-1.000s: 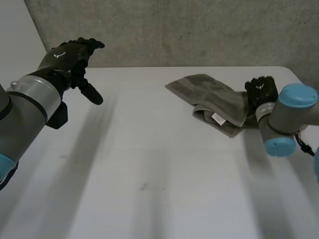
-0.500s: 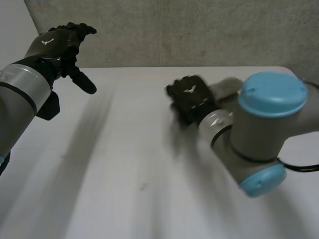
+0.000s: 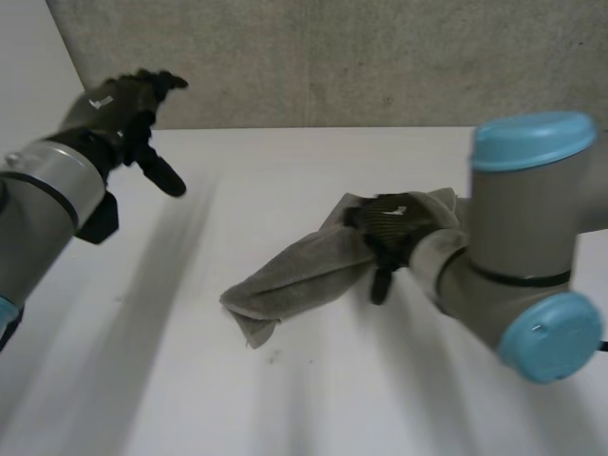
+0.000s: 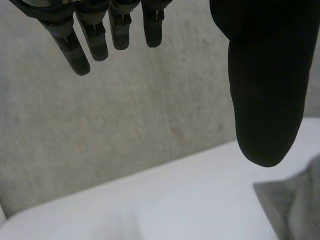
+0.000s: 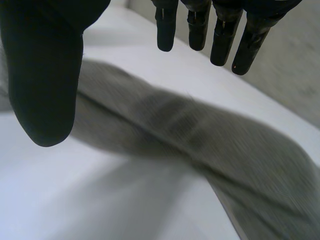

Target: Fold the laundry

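One towel (image 3: 294,275), grey, bunched long across mid table (image 3: 285,399). Two hands. Right hand (image 3: 389,223) over towel's far end, fingers straight, held apart from thumb. Left hand (image 3: 123,104) raised above table's left side, well apart from towel, fingers spread.

Left arm (image 3: 43,204): forearm angled up and away at the far left, carrying the left hand (image 3: 123,100) raised high, with its fingers (image 4: 75,45) straight and side by side and its thumb (image 4: 260,75) held well apart from them. Right arm (image 3: 518,218): folded across from the right, light-blue caps nearest the camera, with the right hand (image 3: 391,226) low near the centre, palm down. The right hand's fingers (image 5: 222,35) are straight and its thumb (image 5: 42,65) is spread wide.
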Motion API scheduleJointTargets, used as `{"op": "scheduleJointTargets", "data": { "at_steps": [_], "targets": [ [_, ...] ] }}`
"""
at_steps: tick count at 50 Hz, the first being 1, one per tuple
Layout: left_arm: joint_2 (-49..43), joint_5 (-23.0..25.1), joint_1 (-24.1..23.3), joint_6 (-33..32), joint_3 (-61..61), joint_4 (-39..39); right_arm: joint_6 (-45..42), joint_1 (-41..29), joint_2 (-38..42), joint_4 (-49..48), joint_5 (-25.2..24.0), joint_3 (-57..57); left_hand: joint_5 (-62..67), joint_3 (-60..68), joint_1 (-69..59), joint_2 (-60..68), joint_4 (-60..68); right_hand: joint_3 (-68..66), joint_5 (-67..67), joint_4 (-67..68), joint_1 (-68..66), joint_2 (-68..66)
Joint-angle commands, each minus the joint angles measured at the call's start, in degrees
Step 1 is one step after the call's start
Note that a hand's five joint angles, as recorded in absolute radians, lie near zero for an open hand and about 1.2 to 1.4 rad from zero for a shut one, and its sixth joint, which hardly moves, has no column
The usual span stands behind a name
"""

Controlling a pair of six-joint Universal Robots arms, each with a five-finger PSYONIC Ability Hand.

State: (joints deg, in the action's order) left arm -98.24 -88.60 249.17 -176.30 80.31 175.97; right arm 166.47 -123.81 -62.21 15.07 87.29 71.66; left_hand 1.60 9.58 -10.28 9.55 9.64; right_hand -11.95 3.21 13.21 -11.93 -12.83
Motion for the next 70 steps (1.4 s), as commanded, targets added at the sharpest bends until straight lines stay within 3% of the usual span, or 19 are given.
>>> {"op": "scheduleJointTargets", "data": {
  "at_steps": [1,6,12,16,37,39,40,41,42,44,56,62,70],
  "targets": [
    [-4.75,0.0,-4.38,-0.36,2.3,-0.27,0.08,8.06,-5.12,0.22,-0.89,9.2,-0.38,1.64,-0.95,1.67,1.59,1.95,-3.21,-3.21,1.93,2.83],
    [-7.05,-0.17,-5.54,-5.63,6.26,0.61,-0.09,10.61,-7.93,-2.76,-3.97,15.61,-0.04,1.98,-1.28,2.01,1.92,1.95,-3.21,-3.21,1.93,2.83],
    [-12.14,2.02,-5.71,-16.69,13.37,9.29,-0.71,12.71,-11.18,-8.47,-5.29,22.11,5.15,7.17,-6.47,7.2,7.11,1.95,-3.21,-3.21,1.93,2.83],
    [-14.77,3.16,-5.62,-17.23,15.22,13.68,-0.71,12.98,-11.36,-9.09,-5.2,22.91,9.02,11.04,-10.35,11.07,10.99,1.95,-3.21,-3.21,1.93,2.83],
    [-23.04,4.75,-5.71,-17.5,14.97,20.56,-0.71,16.14,-11.45,-11.82,-5.55,27.04,22.67,24.69,-23.99,24.72,24.63,1.95,-3.21,-3.21,1.93,2.83],
    [-23.66,4.75,-5.71,-17.41,14.7,21.35,-0.79,16.14,-11.45,-11.82,-5.55,26.95,35.69,37.72,-37.02,37.75,37.66,1.95,-3.21,-3.21,1.93,2.83],
    [-23.66,4.75,-5.71,-17.41,14.7,21.35,-0.8,16.14,-11.45,-11.82,-5.55,26.95,35.79,37.81,-37.11,37.84,37.75,1.95,-3.21,-3.21,1.93,2.83],
    [-23.66,4.75,-5.71,-17.32,14.44,21.87,-0.71,16.14,-11.45,-11.82,-5.46,26.95,51.11,53.13,-52.43,53.16,53.07,1.95,-3.21,-3.21,1.93,2.83],
    [-23.14,4.66,-5.71,-17.32,14.09,22.49,-0.71,16.23,-11.45,-11.9,-5.38,26.86,65.42,67.44,-66.74,67.47,67.38,1.95,-3.21,-3.21,1.93,2.83],
    [-22.09,4.49,-5.71,-17.23,13.65,23.36,-0.71,16.32,-11.45,-11.82,-5.38,26.69,68.37,70.39,-69.69,70.42,70.34,1.95,-3.21,-3.21,1.93,2.83],
    [-1.78,4.05,-7.38,-16.71,7.32,26.53,2.63,16.67,-11.45,-10.24,-5.02,24.05,68.4,70.42,-69.72,70.45,70.36,1.95,-3.21,-3.21,1.93,2.83],
    [4.37,4.4,-9.4,-16.18,3.63,21.63,14.39,15.62,-10.49,-6.2,-5.72,19.84,68.4,70.42,-69.72,70.45,70.36,1.95,-3.21,-3.21,1.93,2.83],
    [10.52,4.05,-13.88,-16.0,1.0,16.43,19.24,12.29,-1.88,-5.84,-7.04,11.76,68.4,70.42,-69.72,70.45,70.36,1.95,-3.21,-3.21,1.93,2.83]
  ]
}}
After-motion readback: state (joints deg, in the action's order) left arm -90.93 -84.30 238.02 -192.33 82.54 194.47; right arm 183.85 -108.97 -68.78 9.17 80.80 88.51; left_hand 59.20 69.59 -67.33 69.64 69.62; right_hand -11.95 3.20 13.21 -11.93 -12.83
